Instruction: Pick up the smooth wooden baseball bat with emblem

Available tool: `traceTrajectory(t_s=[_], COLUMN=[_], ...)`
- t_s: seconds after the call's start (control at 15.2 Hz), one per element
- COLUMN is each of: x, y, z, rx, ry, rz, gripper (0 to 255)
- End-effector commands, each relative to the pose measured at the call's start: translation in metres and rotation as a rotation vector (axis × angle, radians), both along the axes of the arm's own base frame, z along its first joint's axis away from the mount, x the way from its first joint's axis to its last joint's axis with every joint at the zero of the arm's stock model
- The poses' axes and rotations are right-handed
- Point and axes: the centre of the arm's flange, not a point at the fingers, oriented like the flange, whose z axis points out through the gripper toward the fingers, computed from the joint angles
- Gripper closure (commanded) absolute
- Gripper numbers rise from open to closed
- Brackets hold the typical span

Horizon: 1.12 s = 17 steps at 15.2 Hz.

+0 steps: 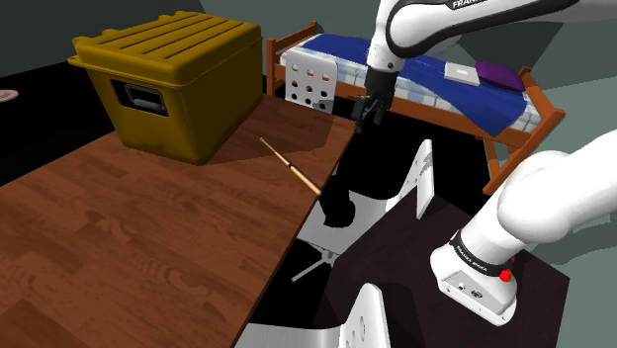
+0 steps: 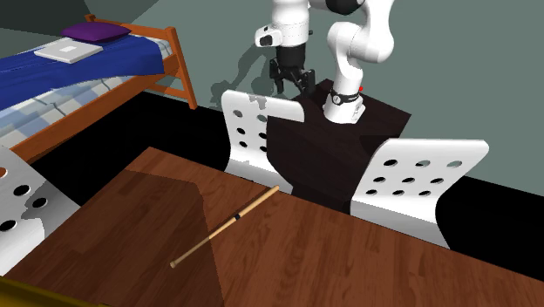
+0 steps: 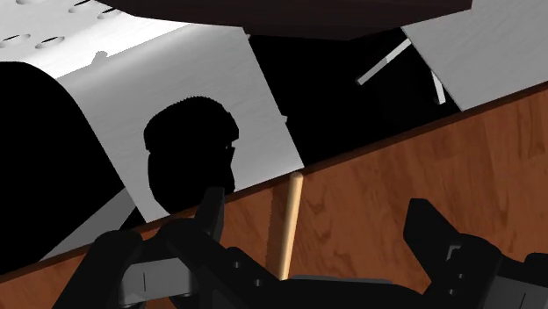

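Diagonally on table (image 2: 366, 253): bat (image 2: 225, 225), barrel toward stand (image 2: 336, 144).

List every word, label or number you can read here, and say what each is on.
"FRANK", cut off at the shoulder view's top edge: on the arm's upper link.
Print on the dark ring at the arm's base: too small to read.
Bat: a dark band, no readable emblem.
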Motion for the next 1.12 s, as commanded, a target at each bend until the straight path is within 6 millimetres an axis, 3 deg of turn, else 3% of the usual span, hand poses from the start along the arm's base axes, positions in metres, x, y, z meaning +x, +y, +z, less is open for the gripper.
traceTrajectory(t_s=[0.0,1.06], x=[0.019,0.162], y=[0.007,0.034], z=[-0.02,-0.172], rx=[-0.007,-0.067], ry=[-0.004,-0.019], rz=[-0.003,-0.03], gripper=[0,0])
